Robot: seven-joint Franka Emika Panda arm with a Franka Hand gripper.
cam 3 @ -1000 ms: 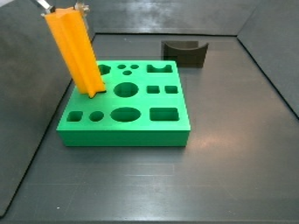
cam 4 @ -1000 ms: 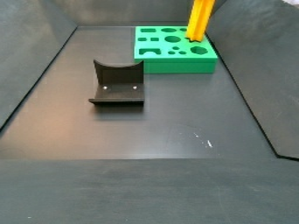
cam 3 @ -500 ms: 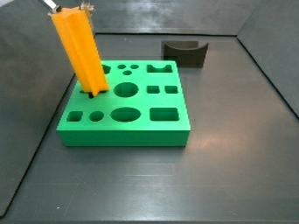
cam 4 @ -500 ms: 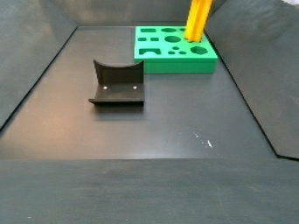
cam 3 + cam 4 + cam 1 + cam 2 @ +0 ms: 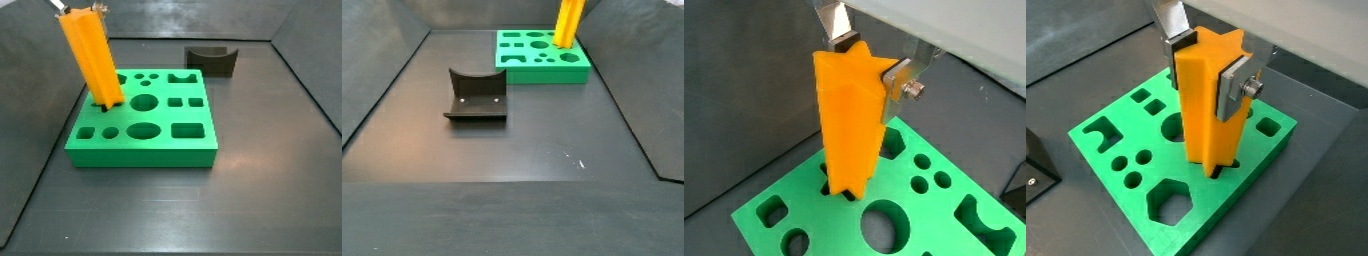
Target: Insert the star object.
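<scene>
The star object [image 5: 91,62] is a tall bright orange ridged prism, standing slightly tilted with its lower end just over a hole of the green block [image 5: 144,140], not in it. It shows in both wrist views [image 5: 854,120] [image 5: 1209,100] and in a side view [image 5: 569,24]. My gripper [image 5: 871,62] is shut on the star object's top end, one silver finger [image 5: 1236,85] on each side. The gripper [image 5: 76,8] is at the frame's top edge in a side view. The green block [image 5: 1146,200] has several shaped holes.
A dark grey block with a curved notch [image 5: 211,60] [image 5: 476,96] stands on the dark floor apart from the green block. Dark walls [image 5: 187,18] enclose the floor.
The star object has shifted slightly to the right in a side view since one second ago. Nothing else has moved.
</scene>
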